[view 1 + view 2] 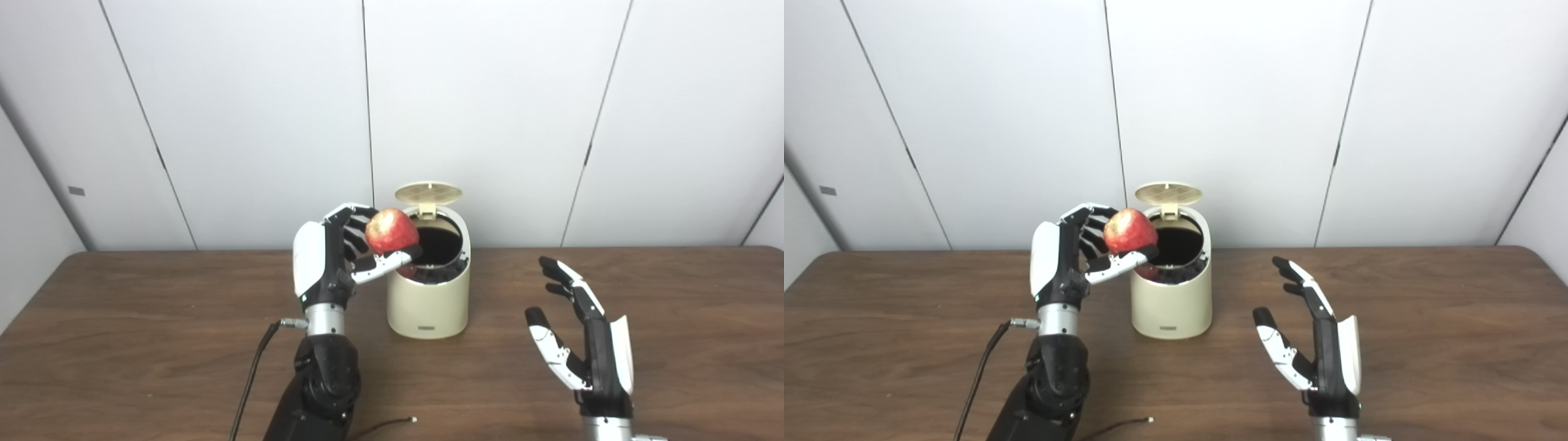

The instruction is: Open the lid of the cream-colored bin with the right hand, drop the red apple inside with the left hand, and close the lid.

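The cream-colored bin (429,300) is a small round container that stands upright on the brown desk (153,318), near the far edge. Its lid (428,193) is open and stands up at the back, with the ribbed underside visible. The inside of the bin looks dark. The red apple (391,231) has a pale patch on its skin. It is held above the left rim of the bin opening.
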